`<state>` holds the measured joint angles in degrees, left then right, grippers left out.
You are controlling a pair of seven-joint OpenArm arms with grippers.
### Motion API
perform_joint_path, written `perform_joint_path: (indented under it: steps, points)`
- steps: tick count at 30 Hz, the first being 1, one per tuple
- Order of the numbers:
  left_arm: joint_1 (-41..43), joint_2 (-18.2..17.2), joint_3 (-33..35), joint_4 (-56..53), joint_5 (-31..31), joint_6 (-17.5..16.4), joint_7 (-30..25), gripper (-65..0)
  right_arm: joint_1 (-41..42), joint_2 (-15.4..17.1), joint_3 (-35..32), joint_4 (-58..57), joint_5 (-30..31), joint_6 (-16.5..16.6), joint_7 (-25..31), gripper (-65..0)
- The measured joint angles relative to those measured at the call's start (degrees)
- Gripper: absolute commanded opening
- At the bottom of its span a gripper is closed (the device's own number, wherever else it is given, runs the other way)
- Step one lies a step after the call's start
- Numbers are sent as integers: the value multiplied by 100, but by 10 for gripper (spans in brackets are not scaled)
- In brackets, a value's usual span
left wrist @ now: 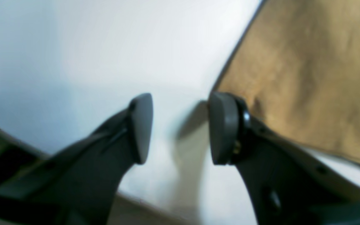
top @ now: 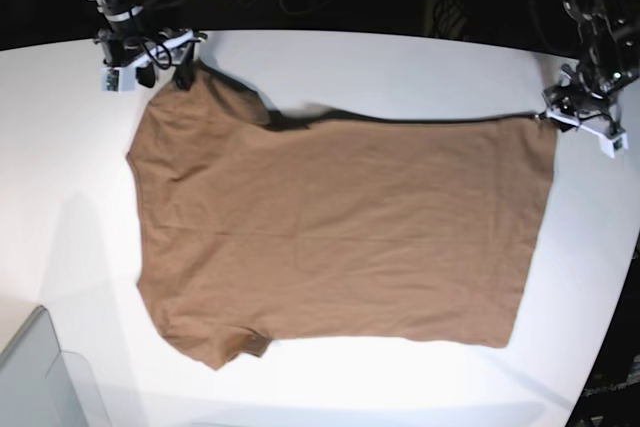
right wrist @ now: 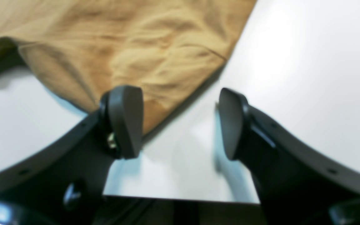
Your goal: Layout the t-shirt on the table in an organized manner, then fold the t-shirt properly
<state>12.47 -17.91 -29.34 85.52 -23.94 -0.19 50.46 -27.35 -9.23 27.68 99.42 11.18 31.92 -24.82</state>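
In the left wrist view, the left gripper (left wrist: 180, 128) hangs low over the smooth white table (left wrist: 89, 56), jaws parted and empty, one pad at the plain brown cotton t-shirt (left wrist: 308, 68) edge. In the right wrist view, the right gripper (right wrist: 180, 123) gapes wide, empty, beside the cloth's corner. In the base view, the shirt lies spread flat, arms at its far corners.

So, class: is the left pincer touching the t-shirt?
Cannot tell. In the left wrist view the left pincer stands open over bare table, one finger at the t-shirt edge; blur hides any gap.
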Motion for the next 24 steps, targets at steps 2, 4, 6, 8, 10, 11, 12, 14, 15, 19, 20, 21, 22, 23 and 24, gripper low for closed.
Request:
perform_joint_path:
  steps: [2,4,6,8,10,11,12,14,15,19,20,21,22,23,24]
  points:
    - [-72,24,122,4,96,-9,24,-365,0,2,0,-7,-2,0,-7,-261]
    - [-74,31,210,28,101,-7,2,-365,2,2,0,-7,0,0,2,-261]
    - [-59,101,210,63,109,-4,-22,-365,0,2,0,-7,0,0,0,-261]
    - [-59,142,197,122,146,0,-7,-365,0,0,0,-7,0,0,0,-261]
    - [2,160,205,323,125,-2,219,-365,2,2,0,-7,0,0,2,-261]
    - [76,170,205,457,107,-2,188,-365,2,2,0,-7,0,0,2,-261]
    - [203,170,210,664,92,-7,175,-365,-2,0,0,-7,0,0,2,-261]
    - [411,157,208,997,96,-17,157,-365,-15,2,0,-7,0,2,0,-261]
    - [474,157,203,1084,133,-20,175,-365,-15,2,0,-7,-2,0,-2,-261]
    - [411,170,203,1169,151,-22,138,-366,-13,2,0,-7,-2,0,0,-261]
    - [374,170,203,1093,155,-24,101,-366,-7,2,0,-7,0,0,2,-261]
    - [334,168,203,964,144,-24,42,-366,0,2,0,-7,0,0,0,-261]
    - [284,177,203,828,146,-22,68,-366,0,2,0,-7,-2,0,2,-261]
    - [232,181,203,675,173,-17,153,-366,0,2,0,-7,-2,0,0,-261]
    - [188,192,203,564,190,-13,173,-366,2,2,0,-7,-2,0,2,-261]
